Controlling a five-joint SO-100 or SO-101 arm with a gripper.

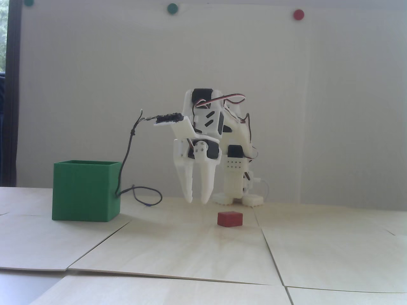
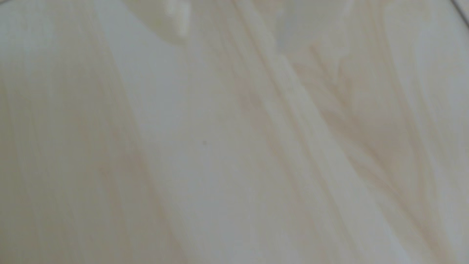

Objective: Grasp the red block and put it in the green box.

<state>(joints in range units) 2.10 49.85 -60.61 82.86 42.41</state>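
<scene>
Red block (image 1: 230, 219) unlabelled on the table (image 1: 190, 254), beside empty end effector (image 1: 197, 200), fingers slightly apart, green box (image 1: 86, 192) leftward.

No readable text, labels, brands or numbers in fixed view or wrist view.

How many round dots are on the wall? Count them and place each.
3. A green dot sits at the top left edge, cut off; a second green dot top centre; a red dot top right. More may lie outside the frame.
</scene>
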